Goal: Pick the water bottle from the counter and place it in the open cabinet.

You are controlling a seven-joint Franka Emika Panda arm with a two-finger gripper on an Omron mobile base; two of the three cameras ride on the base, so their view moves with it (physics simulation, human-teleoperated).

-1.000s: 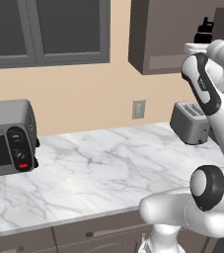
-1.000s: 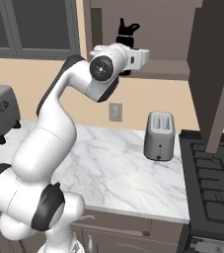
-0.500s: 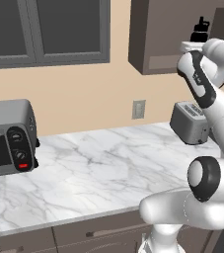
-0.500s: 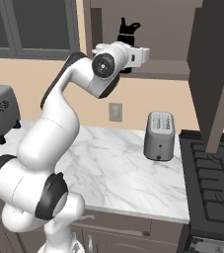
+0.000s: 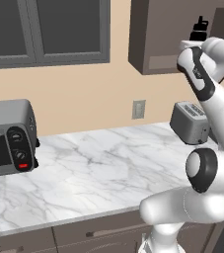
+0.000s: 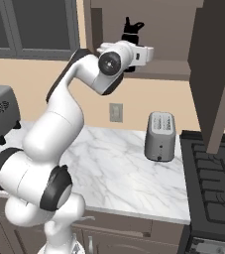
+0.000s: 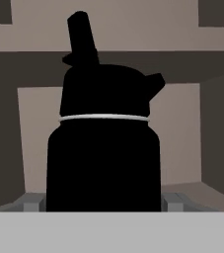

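The gripper [image 6: 132, 52] is raised to the cabinet [image 6: 168, 30], apparently pinching the bottle [image 6: 131, 31] at its opening; placing is in hand; next, I judge, push inward, lower it to the shelf, release.

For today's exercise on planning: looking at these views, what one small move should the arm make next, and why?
Probably ease the bottle further into the cabinet and lower it. The gripper holds it upright at the cabinet's opening, above the shelf edge; whether its base touches the shelf can't be told.
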